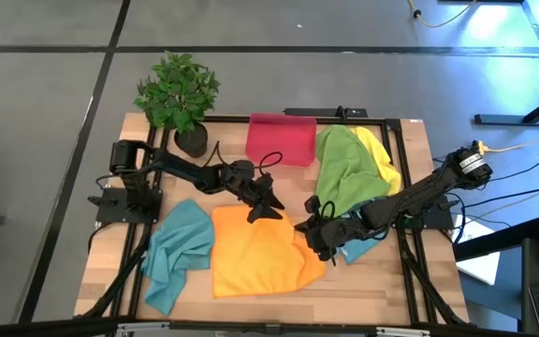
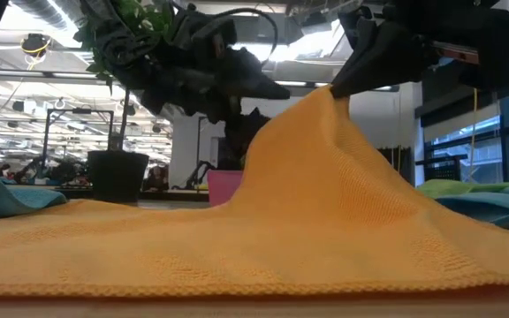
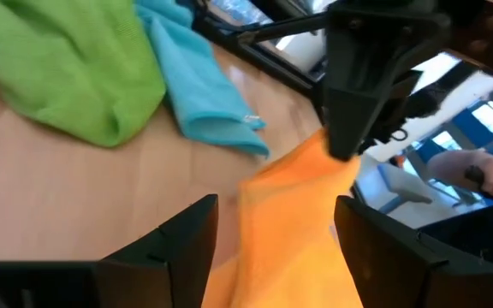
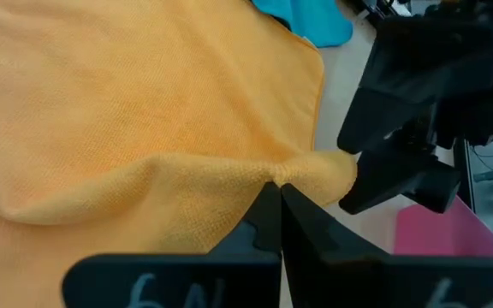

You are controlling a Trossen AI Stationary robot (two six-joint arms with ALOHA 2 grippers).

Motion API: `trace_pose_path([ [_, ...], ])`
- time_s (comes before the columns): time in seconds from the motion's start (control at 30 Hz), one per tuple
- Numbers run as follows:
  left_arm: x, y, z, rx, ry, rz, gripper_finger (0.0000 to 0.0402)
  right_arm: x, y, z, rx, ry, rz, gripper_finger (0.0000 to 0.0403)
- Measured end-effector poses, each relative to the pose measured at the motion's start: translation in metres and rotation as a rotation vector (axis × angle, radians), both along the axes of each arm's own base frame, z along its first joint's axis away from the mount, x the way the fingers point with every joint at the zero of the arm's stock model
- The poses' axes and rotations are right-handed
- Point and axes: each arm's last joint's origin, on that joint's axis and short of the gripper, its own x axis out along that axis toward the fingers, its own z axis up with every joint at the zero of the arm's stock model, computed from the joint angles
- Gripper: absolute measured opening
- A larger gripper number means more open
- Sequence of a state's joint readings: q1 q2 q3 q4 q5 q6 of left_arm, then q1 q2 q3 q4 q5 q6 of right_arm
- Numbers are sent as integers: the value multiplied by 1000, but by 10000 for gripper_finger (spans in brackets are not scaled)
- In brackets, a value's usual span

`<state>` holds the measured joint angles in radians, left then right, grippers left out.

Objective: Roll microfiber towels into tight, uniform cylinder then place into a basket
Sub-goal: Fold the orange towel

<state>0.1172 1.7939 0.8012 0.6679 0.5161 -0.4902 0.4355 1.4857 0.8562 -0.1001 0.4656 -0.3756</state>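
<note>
Wooden table [image 1: 363, 290]: right hand [image 4: 274, 190] pinches orange towel [image 1: 255, 248], seemingly lifted; left hand [image 3: 272, 244] open.

Both arms are black all over, built from slim tubes joined by thicker rounded joints. The left arm [image 1: 195, 173] has loose black cables looping off its forearm, and its base is a blocky black mount. The right arm [image 1: 419, 192] carries a silver ring and a pale yellow cable near its shoulder. The left arm's fingers [image 3: 182, 248] are flat, angular black plates. The right arm's fingers [image 4: 268, 222] taper to narrow black tips, with white numerals printed below them.
</note>
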Motion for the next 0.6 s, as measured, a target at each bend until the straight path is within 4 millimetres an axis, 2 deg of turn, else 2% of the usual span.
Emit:
trace_pose_path([
  [0.13, 4, -11, 5, 54, -41, -45, 201, 0, 0, 0, 3, 0, -2, 0],
  [0.3, 8, -25, 10, 122, -87, -94, 131, 0, 0, 0, 5, -1, -3, 6],
  [0.5, 7, -25, 6, 149, -56, -82, 21, 0, 0, 0, 4, -4, -7, 9],
  [0.6, 7, -23, 2, 169, -12, -35, 8, 0, 0, 0, 1, -7, -13, 9],
])
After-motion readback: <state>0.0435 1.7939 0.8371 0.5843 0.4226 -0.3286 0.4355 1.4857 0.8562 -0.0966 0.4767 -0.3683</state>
